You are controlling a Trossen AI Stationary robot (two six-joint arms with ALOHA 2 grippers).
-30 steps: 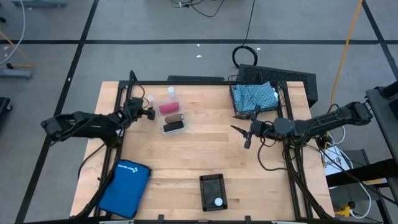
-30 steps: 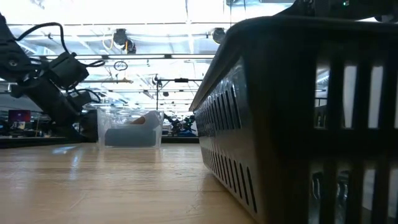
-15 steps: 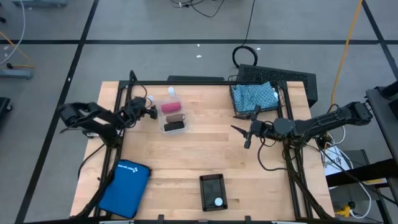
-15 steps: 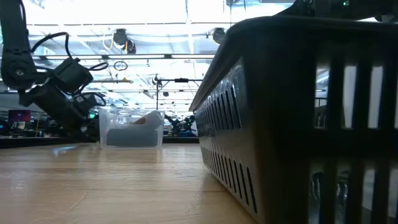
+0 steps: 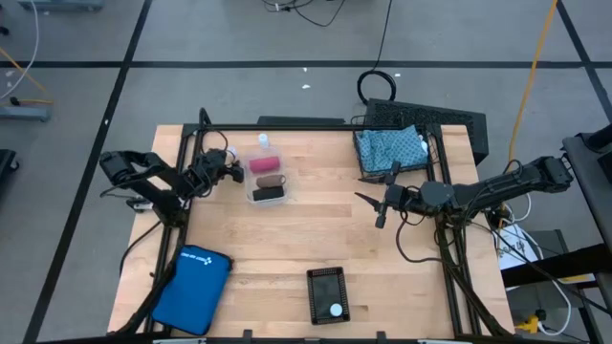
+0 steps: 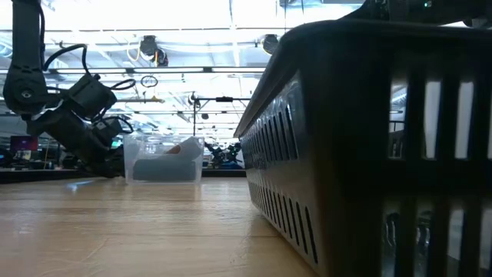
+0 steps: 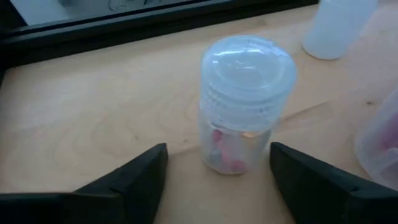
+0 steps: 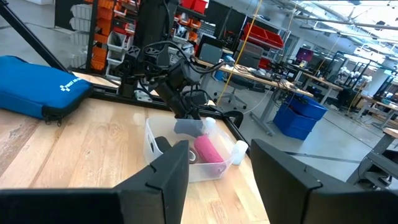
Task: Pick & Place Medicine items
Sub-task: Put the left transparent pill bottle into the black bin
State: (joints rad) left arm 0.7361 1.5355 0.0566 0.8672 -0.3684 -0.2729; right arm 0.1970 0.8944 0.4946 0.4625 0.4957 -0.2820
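From above, the left gripper (image 5: pixel 228 170) sits at the table's far left edge, just beside the clear tray (image 5: pixel 265 182) holding the pink, brown and black blocks, while the right gripper (image 5: pixel 375 198) waits mid-table with its fingers parted and empty. In the left wrist view the fingers (image 7: pixel 140 171) stand apart on either side of a small clear vial (image 7: pixel 242 106) with a ribbed cap, not yet touching it. The vial looks light, rigid and slick, so it is probably best pinched low on the body beneath the cap, squarely, lest it tip or squirt out.

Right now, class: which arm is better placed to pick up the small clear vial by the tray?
The left. Its gripper already straddles the vial, jaws open on either side. The right gripper hangs mid-table, far off.
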